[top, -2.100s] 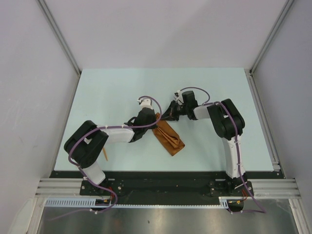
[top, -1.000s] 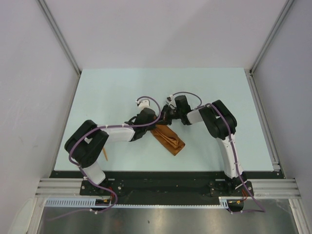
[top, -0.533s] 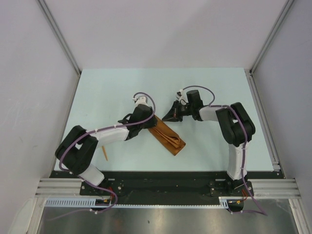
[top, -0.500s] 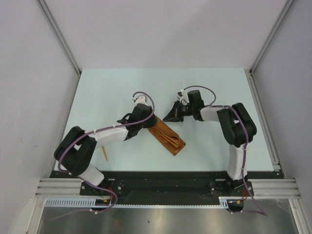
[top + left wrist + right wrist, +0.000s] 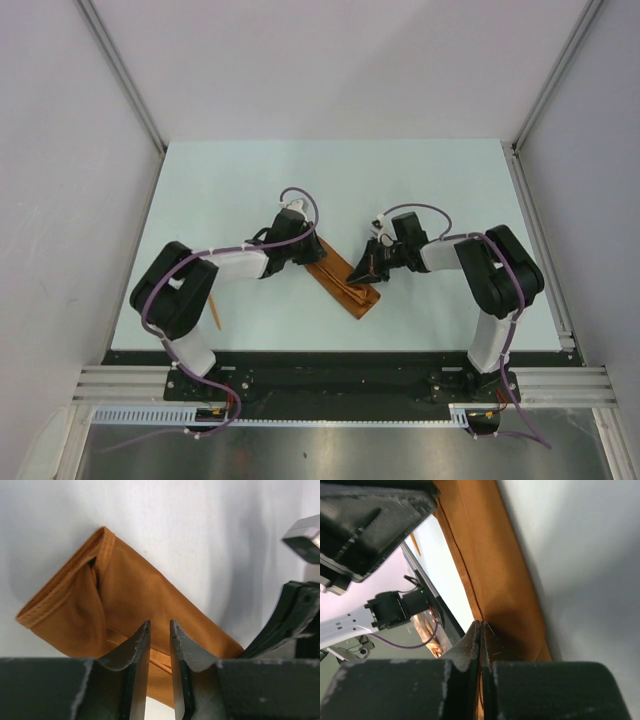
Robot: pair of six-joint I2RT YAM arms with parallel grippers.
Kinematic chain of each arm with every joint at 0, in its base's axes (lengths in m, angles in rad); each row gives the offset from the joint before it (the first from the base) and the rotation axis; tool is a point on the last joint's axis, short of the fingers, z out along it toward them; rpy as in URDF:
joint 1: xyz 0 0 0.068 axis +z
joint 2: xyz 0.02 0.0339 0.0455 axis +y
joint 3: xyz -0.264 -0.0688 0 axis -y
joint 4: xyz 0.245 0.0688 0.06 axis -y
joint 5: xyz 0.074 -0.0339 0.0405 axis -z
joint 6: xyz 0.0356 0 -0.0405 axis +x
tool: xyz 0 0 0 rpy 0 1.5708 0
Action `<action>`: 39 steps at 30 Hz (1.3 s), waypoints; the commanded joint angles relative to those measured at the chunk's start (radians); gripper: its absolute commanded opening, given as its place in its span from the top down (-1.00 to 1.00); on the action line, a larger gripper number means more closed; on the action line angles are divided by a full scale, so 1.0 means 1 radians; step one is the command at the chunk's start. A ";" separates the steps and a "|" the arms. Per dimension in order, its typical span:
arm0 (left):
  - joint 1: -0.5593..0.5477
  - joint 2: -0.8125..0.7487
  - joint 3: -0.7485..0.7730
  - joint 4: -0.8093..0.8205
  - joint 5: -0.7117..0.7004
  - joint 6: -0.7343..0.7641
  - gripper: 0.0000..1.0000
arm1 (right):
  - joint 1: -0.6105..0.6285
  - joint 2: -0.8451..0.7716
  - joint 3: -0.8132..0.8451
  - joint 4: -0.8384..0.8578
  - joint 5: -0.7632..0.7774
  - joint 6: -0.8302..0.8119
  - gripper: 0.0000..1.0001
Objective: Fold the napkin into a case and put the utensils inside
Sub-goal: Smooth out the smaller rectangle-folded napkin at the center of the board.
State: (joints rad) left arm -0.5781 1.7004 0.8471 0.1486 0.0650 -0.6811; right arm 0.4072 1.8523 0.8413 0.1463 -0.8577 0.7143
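**A:** How does the left gripper (image 5: 159, 624) stand?

**B:** Jaws a narrow slit apart, nothing between them; it hovers over the far end of the case (image 5: 135, 585), whose rust-orange surface shows through the gap.

**A:** And the right gripper (image 5: 480, 625)?

**B:** Fingers pressed flat together, tips at the case's long edge; whether a fold is pinched, I cannot tell; half a second ago it sat off the far end, and now it has swung down to the near end.

**A:** Meaning?

**B:** The case lies as a narrow diagonal strip mid-table (image 5: 240, 190); folding looks unfinished, I judge, and more of it is next; one slim stick (image 5: 214, 314) lies well apart at the table's left front; thin pale lines on the case's near end may be a utensil, too small to tell.
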 commanded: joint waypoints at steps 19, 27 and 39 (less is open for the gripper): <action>-0.023 -0.243 -0.122 -0.098 0.137 -0.193 0.81 | 0.261 -0.208 0.335 -0.666 0.542 -0.564 0.15; -0.032 -0.111 -0.112 0.002 0.230 -0.362 0.99 | 0.424 -0.163 0.355 -0.754 0.822 -0.685 -0.13; -0.032 0.010 -0.112 0.009 0.197 -0.414 1.00 | 0.527 -0.108 0.338 -0.757 1.056 -0.710 -0.12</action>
State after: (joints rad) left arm -0.6067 1.6928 0.7231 0.1154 0.2604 -1.0653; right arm 0.9184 1.7222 1.1793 -0.5953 0.0772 0.0360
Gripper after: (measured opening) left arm 0.004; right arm 0.560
